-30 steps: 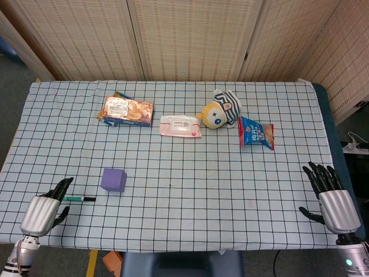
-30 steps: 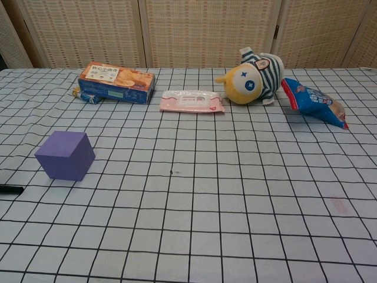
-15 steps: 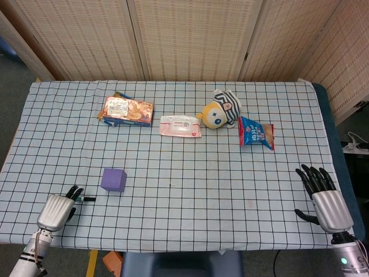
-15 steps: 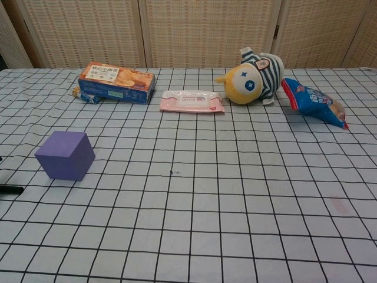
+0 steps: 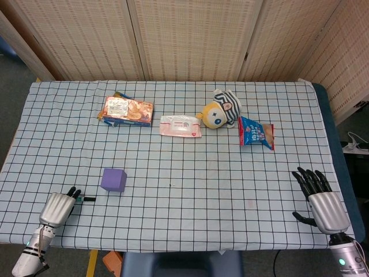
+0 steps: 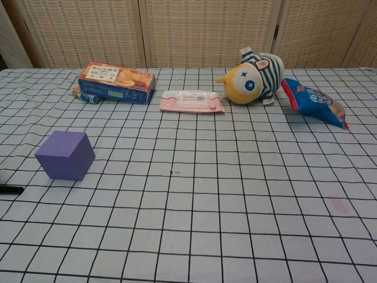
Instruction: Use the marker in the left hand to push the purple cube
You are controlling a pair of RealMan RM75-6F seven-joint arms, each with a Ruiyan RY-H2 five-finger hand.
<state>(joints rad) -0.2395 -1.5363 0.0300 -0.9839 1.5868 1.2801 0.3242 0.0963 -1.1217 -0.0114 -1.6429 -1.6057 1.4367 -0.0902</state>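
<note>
The purple cube (image 5: 113,179) sits on the checked cloth at the front left, and the chest view shows the cube (image 6: 65,155) too. Just left of it the marker lies flat on the table; only its black end (image 5: 89,199) and a bit of its green body show, the end also at the chest view's left edge as a black tip (image 6: 10,189). My left hand (image 5: 57,206) lies over the rest of the marker, its dark fingertips (image 5: 72,191) pointing toward the cube. Whether the fingers have closed around the marker is hidden. My right hand (image 5: 320,199) hovers at the front right, fingers spread, holding nothing.
Along the far side lie a biscuit box (image 5: 128,111), a pink wipes pack (image 5: 180,126), a striped yellow plush toy (image 5: 221,111) and a blue snack bag (image 5: 256,133). The table's front edge (image 5: 173,249) runs just behind both hands.
My left hand has moved right and down over the marker's green body, leaving only the black end and a bit of green showing. The right hand has drifted slightly left. The marker and cube have not moved.
</note>
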